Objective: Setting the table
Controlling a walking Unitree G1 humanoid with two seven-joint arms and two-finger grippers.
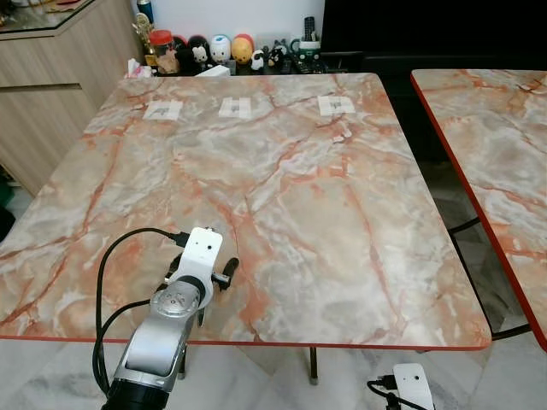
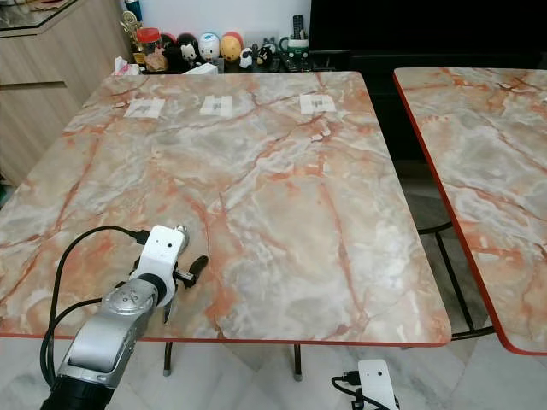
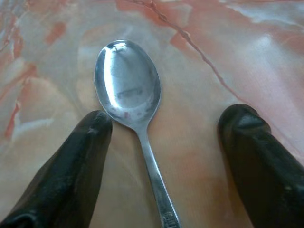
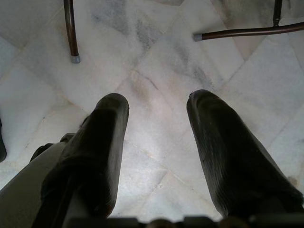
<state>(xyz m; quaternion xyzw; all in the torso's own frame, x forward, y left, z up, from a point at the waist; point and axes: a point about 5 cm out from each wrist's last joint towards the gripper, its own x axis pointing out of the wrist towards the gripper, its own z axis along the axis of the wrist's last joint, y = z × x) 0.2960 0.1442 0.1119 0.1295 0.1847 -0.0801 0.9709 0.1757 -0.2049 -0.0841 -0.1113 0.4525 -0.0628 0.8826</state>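
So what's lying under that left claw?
A metal spoon lies flat on the marble table between the open left gripper's fingers. Its handle end is cut off from sight.

Spoon (image 3: 137, 123) handle end cut off by wrist view edge. From head views, spoon partly hidden beneath left gripper (image 1: 205, 290) at table (image 1: 342, 213) near edge. Markings on three paper tags (image 1: 238, 107) at table far edge illegible.

no readable text, labels or numbers

Marble-patterned table (image 1: 342, 256), wooden cabinet (image 1: 51, 77), pale tiled floor (image 4: 156, 61).
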